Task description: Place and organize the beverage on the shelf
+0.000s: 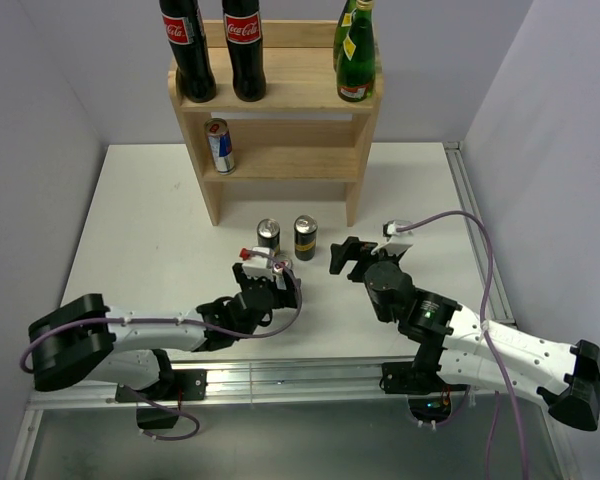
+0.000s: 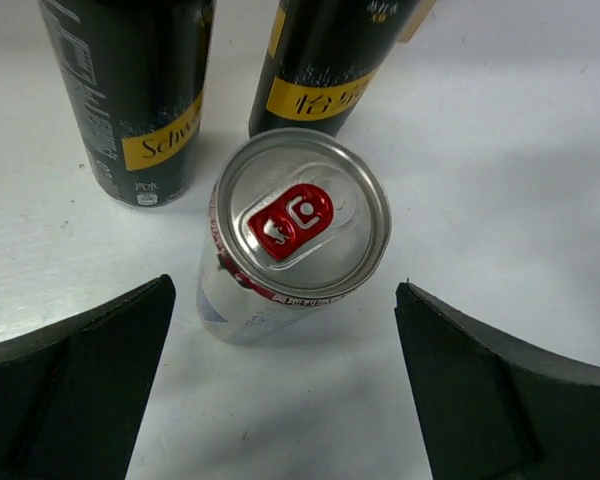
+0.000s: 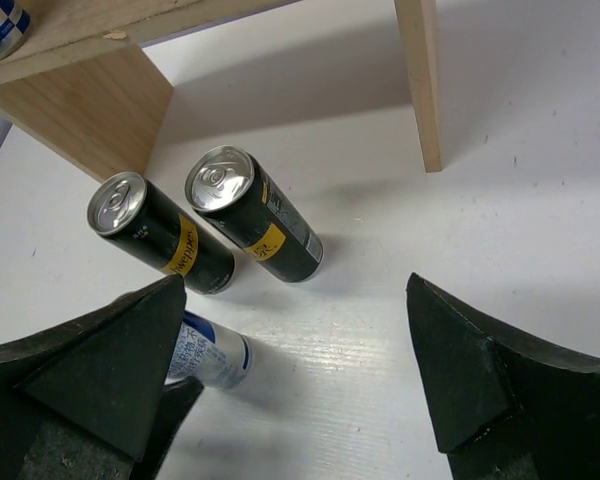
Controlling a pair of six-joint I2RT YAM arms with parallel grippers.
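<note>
Light wood shelf (image 1: 290, 130), 2 tiers; silver can (image 2: 295, 232) w/ red tab.

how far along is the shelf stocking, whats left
Done: two cola bottles, green bottles and a blue-and-silver can stand on the shelf. In hand: the open left gripper straddles a silver can on the table, not yet gripped. Left: that can and two black cans beside it.

I see the shelf (image 1: 292, 92) is pale, matt wood; the bottles (image 1: 245, 55) on it look glossy, and the cans (image 1: 305, 238) in front of it are shiny metal.
</note>
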